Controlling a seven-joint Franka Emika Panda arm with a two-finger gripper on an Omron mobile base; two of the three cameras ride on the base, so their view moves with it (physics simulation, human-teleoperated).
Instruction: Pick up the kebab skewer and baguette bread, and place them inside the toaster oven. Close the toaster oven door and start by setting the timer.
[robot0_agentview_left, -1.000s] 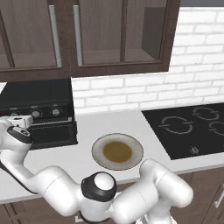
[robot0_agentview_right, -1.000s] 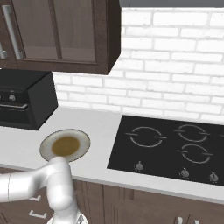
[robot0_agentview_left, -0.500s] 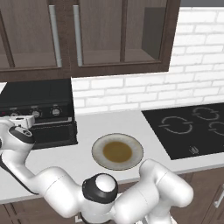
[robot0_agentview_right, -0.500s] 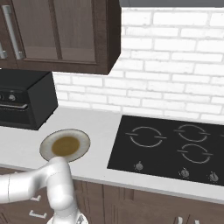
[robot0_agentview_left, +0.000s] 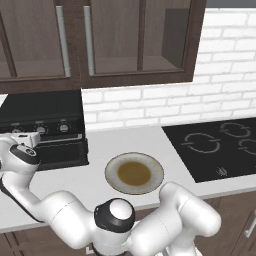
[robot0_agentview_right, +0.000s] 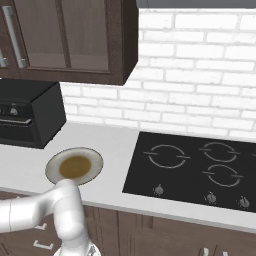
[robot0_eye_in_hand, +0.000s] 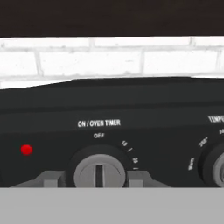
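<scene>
The black toaster oven (robot0_agentview_left: 45, 117) (robot0_agentview_right: 30, 117) stands at the counter's left end, under the cabinets. Its door (robot0_agentview_left: 60, 152) is closed. My gripper (robot0_agentview_left: 31, 138) is up against the oven's knob row. In the hand view the gripper (robot0_eye_in_hand: 98, 180) is centred on the grey timer knob (robot0_eye_in_hand: 99, 173), labelled ON / OVEN TIMER. The knob's slot points at OFF. One fingertip (robot0_eye_in_hand: 50, 180) presses each side of the knob. The kebab skewer and the baguette bread are hidden.
An empty round plate (robot0_agentview_left: 134, 173) (robot0_agentview_right: 74, 166) lies near the counter's front edge. The black stovetop (robot0_agentview_left: 220, 147) (robot0_agentview_right: 195, 167) is to the right. A red light (robot0_eye_in_hand: 26, 149) glows left of the timer knob, and another knob (robot0_eye_in_hand: 216, 168) is to its right.
</scene>
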